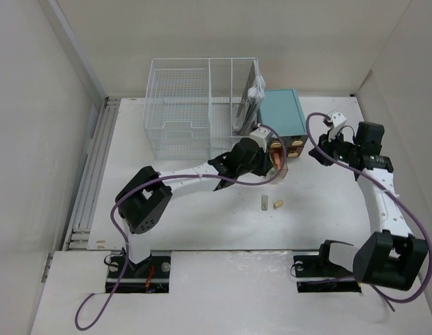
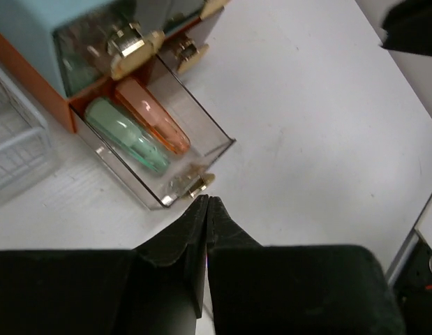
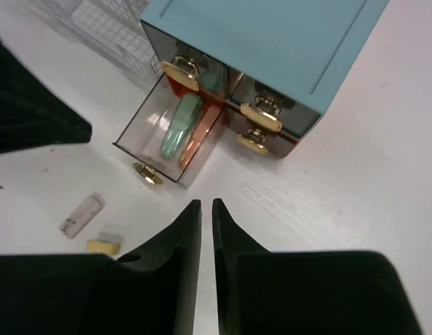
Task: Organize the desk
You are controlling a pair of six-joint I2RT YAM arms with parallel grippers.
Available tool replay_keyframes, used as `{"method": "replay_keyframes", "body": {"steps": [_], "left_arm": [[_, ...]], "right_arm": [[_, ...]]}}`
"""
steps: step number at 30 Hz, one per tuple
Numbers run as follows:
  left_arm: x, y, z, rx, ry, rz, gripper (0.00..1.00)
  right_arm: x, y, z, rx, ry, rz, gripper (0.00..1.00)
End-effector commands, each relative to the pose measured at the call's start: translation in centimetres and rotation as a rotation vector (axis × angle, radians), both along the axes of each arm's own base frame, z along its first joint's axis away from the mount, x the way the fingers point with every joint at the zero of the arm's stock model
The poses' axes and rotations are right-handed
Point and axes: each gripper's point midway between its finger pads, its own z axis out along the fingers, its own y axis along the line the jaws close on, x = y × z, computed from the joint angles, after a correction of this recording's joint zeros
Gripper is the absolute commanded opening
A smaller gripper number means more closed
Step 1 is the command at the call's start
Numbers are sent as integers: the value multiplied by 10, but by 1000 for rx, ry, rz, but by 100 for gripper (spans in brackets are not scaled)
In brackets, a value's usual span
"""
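The white desk (image 1: 202, 223) carries a teal box (image 1: 282, 112) with small drawers. Its lower left clear drawer (image 2: 209, 136) is pulled out and holds a green piece (image 2: 128, 136) and an orange piece (image 2: 154, 115). My left gripper (image 2: 206, 201) is shut and empty, its tips a little way off from the drawer's gold knob (image 2: 200, 184). My right gripper (image 3: 202, 204) is all but shut, with only a thin slit between its fingers. It is empty and hovers in front of the box (image 3: 271, 42), and the open drawer (image 3: 170, 132) shows in its view too.
A white wire-mesh rack (image 1: 202, 105) stands left of the box, with papers in its right slot. A small white piece (image 1: 264, 203) and a small yellow piece (image 1: 278, 204) lie on the desk in front of the drawer, and both show in the right wrist view as well (image 3: 82, 214).
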Motion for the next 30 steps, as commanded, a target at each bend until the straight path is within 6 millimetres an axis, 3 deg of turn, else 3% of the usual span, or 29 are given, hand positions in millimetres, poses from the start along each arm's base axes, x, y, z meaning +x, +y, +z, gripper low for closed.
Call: {"method": "replay_keyframes", "body": {"steps": [1, 4, 6, 7, 9, 12, 14, 15, 18, 22, 30], "left_arm": [[-20, -5, 17, -85, -14, -49, 0], [-27, -5, 3, -83, 12, -72, 0], [-34, -8, -7, -75, 25, -94, 0], [-36, -10, -5, -84, 24, -107, 0], [-39, -13, -21, -59, 44, -115, 0], [-33, -17, -37, -26, 49, -104, 3], [-23, -22, -38, -19, 44, -99, 5], [-24, -24, -50, 1, 65, -108, 5], [-15, -26, -56, 6, 69, -97, 6], [-2, -23, -66, 17, 74, -69, 7], [25, -23, -63, 6, 55, -20, 7]], "right_arm": [[8, 5, -6, 108, 64, -30, 20], [14, 12, -16, 190, 108, -21, 31], [18, 19, -24, 269, 173, -25, 46], [22, 20, -24, 294, 175, -22, 49], [29, 24, -32, 378, 245, -48, 53], [42, 27, -35, 467, 288, -84, 54], [53, 21, -48, 500, 325, -131, 54], [56, 20, -52, 529, 355, -162, 54], [62, 17, -71, 541, 403, -199, 54], [69, 10, -78, 543, 405, -268, 54], [74, 8, -108, 603, 512, -358, 54]]}}
